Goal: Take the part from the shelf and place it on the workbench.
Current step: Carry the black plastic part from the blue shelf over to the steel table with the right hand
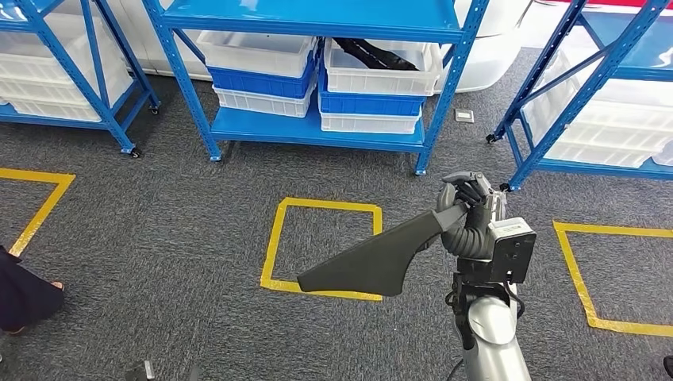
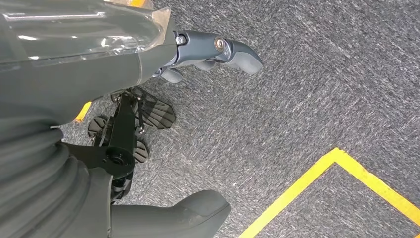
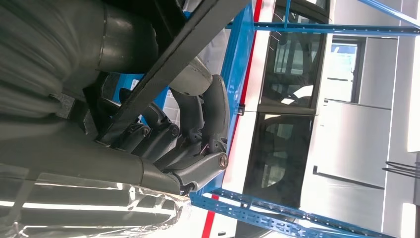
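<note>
**Dark plastic part held aloft, workbench not yet in sight**

Blue shelf (image 1: 317, 127) stands at twelve o'clock. The dark grey part (image 1: 369, 258) juts toward nine o'clock from the right hand (image 1: 468, 208), which clasps its narrow end. The left hand (image 2: 218, 52) hangs loose over carpet. Best keep the wrist steady while turning away.

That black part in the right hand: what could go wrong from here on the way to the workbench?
1. The right hand grips the black part by its narrow end only, so the wide end could sag or twist loose.
2. The part juts out sideways to the left; turning may clip an upright of the blue shelf.
3. A person stands at the left edge, near the swing path.
</note>
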Available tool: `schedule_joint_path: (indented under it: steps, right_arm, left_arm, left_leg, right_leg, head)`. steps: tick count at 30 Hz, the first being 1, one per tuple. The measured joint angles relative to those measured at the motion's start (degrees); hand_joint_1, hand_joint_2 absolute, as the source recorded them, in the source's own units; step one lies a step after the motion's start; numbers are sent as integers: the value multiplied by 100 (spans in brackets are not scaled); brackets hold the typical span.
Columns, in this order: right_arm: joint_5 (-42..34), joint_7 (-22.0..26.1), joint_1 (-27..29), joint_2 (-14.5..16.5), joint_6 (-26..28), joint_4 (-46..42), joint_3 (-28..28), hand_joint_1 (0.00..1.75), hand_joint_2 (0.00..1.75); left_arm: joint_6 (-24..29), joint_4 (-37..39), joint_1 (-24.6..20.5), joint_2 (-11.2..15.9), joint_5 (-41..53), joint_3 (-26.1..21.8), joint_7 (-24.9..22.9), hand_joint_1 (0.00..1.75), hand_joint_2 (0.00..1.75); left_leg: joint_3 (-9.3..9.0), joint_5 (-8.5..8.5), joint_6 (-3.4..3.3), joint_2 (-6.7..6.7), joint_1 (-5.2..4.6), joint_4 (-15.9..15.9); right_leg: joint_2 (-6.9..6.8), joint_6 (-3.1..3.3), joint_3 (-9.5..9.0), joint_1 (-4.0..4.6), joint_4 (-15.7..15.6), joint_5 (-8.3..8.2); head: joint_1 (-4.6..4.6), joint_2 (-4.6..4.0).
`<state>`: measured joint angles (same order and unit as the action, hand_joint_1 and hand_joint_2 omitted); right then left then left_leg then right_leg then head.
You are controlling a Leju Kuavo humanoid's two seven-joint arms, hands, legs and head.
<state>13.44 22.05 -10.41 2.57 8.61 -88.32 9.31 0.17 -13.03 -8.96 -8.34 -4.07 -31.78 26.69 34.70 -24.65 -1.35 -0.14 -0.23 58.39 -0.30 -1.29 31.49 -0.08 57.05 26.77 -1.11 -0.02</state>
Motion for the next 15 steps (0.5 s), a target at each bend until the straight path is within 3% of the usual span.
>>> schedule_joint_path:
  steps: [6,8,10,12,14,15]
  right_arm:
    - [29,-1,-4,-3,6,0,0,175,175]
    - [116,-20,-10,-3,27,-1,2,175,175]
    - [218,-44,-16,-3,64,-4,4,175,175]
    - [271,-54,-16,-4,90,-5,4,175,175]
    - [287,-59,-12,-4,98,10,5,175,175]
    - [295,-61,-10,-3,100,25,7,175,175]
  left_arm:
    - [0,-1,-1,0,0,0,0,0,175]
    - [1,-1,-3,3,-4,0,-1,0,175]
    - [4,-1,-6,2,-13,0,-5,0,175]
    - [9,-1,-10,1,-33,0,-13,0,175]
    - [10,0,-8,4,-74,-2,-31,0,175]
    - [12,0,-5,6,-97,-4,-43,0,175]
  left_leg:
    - [45,29,-59,0,-30,12]
    - [52,37,-108,-4,-32,5]
    - [26,94,-163,-7,25,-80]
    - [13,159,-194,-12,77,-155]
    - [47,186,-192,-39,80,-162]
    - [66,200,-176,-63,84,-160]
  right_leg:
    - [-1,-74,35,-30,-20,-51]
    - [-11,-123,27,-59,-53,-81]
    - [-17,-151,60,-68,2,-39]
    - [-5,-120,261,-70,433,223]
    - [4,-90,599,-89,1191,578]
    - [5,-104,714,-103,1469,677]
  head:
    - [-1,0]
    - [-7,0]
    - [-4,0]
    - [14,0]
    - [25,0]
    - [25,0]
